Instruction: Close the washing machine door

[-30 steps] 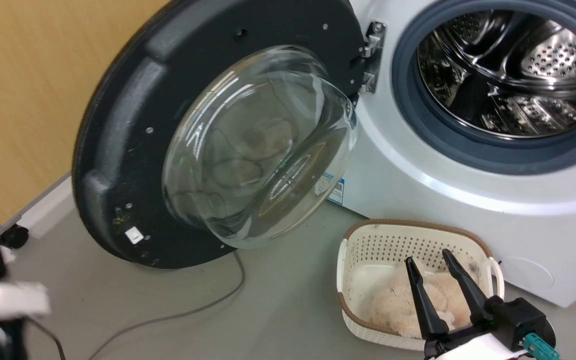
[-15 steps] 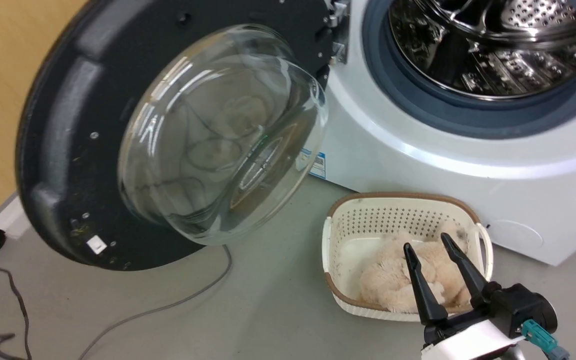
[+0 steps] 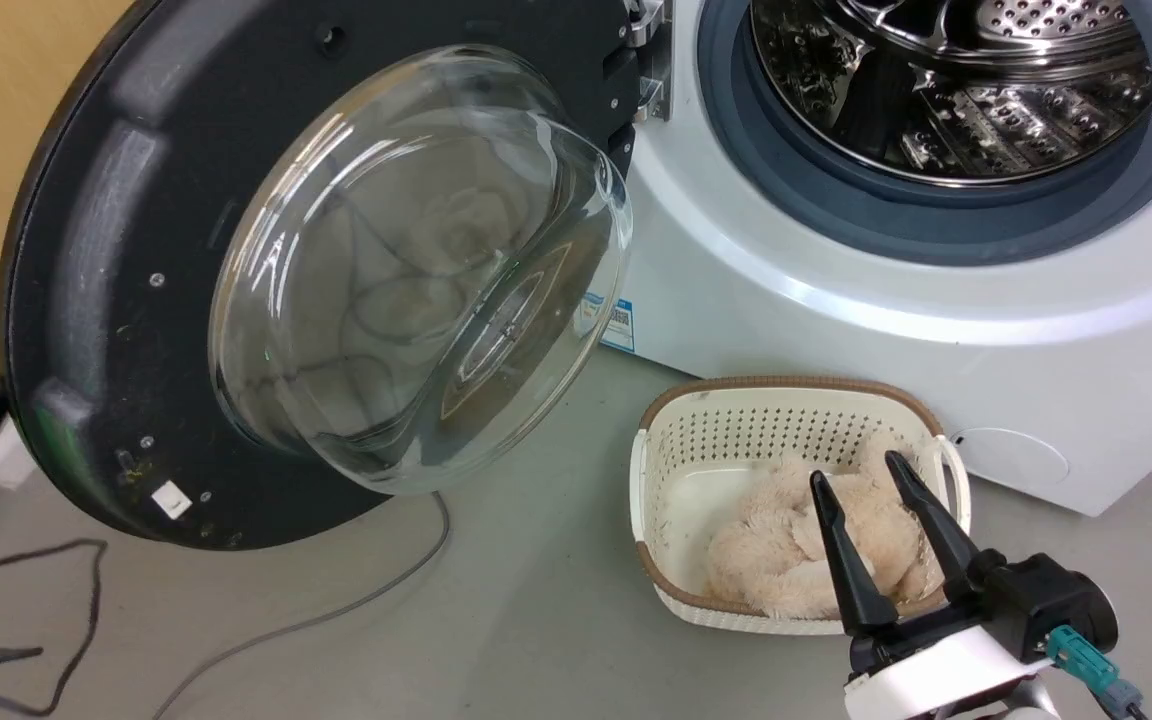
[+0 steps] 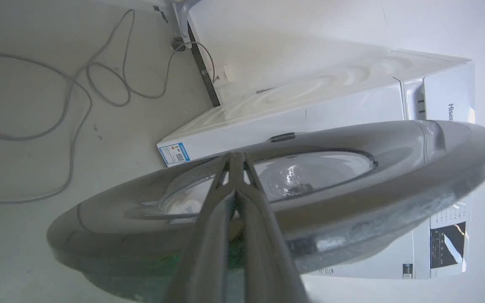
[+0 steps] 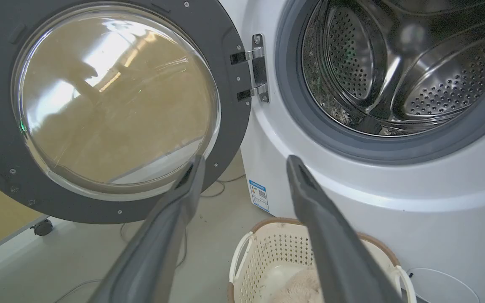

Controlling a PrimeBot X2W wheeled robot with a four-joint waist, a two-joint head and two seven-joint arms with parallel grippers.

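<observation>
Gaping, one washing machine door (image 3: 86, 250), one basket (image 3: 736, 440)

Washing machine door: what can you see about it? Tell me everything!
The washing machine door is a big round disc, black and grainy like plastic, dotted with small screws. A clear glass bowl bulges from its inner side. It stands wide open, left of the washing machine, hanging on a metal hinge. The shut left gripper points at its outer face; touching or not, I cannot tell.
</observation>
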